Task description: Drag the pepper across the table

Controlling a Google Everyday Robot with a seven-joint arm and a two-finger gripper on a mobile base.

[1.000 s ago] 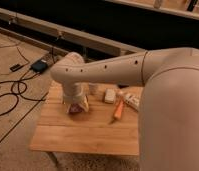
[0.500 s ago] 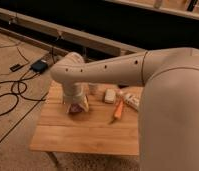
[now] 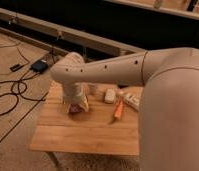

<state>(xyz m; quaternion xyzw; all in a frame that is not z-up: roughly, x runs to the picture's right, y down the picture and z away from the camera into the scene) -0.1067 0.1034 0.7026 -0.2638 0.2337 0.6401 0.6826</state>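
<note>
1. pepper (image 3: 118, 110): orange, tapering, laid on the light slatted surface (image 3: 88, 132).
2. hand (image 3: 76, 106): pointed down, held well above the surface, well left of the pepper; fingers set apart.
3. cream block (image 3: 109, 95): placed just behind the pepper, to its left.
4. white tube (image 3: 132, 101): laid just right of the pepper.

Table (image 3: 88, 135) matt wood; arm (image 3: 108, 70) smooth plastic; jaws well above table.

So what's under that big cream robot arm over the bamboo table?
Its gripper points down at the light bamboo slatted table, apart from the slim orange pepper. Whatever lies directly beneath the gripper is covered.
</note>
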